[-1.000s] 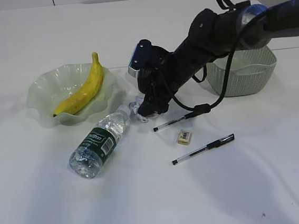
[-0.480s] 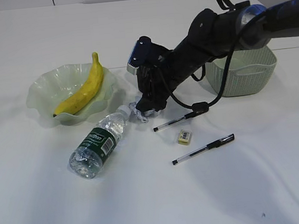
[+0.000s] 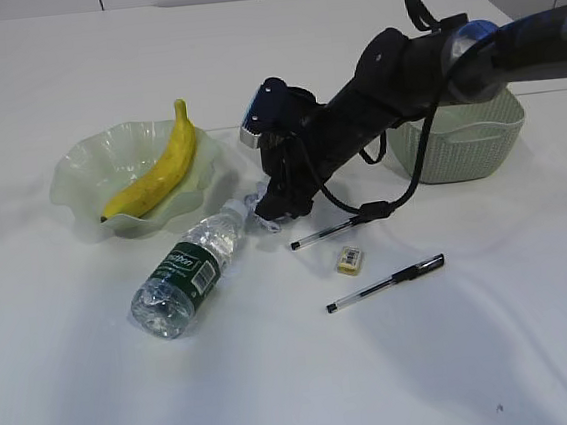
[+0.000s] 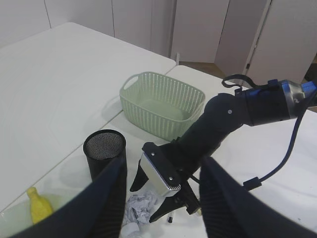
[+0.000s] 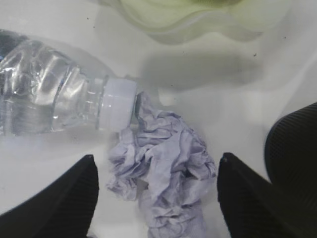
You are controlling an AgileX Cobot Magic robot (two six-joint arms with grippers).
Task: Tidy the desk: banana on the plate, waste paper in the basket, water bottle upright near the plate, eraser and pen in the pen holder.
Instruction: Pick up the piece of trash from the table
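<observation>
Our right claw (image 5: 156,198) stands wide, one finger on each side of the single ball of waste paper (image 5: 161,168), which lies on the table touching the bottle's white cap; the fingers do not yet pinch it. Our left claw (image 4: 161,198) hangs high above the scene, its fingers (image 4: 106,198) half apart with nothing between them. Counting from left to right, we see one pale green plate (image 3: 79,177) with one banana (image 3: 159,169) already lying in it, one water bottle (image 3: 189,272) on its side just below the plate, the paper ball, two pens (image 3: 331,231) (image 3: 386,283) with one small eraser (image 3: 349,258) between them, and one green basket (image 3: 458,145) at far right. One black mesh pen holder (image 4: 104,151) shows in the left wrist view. Everything rests on a white tabletop (image 3: 428,359); pale cabinet doors (image 4: 208,27) stand beyond.
</observation>
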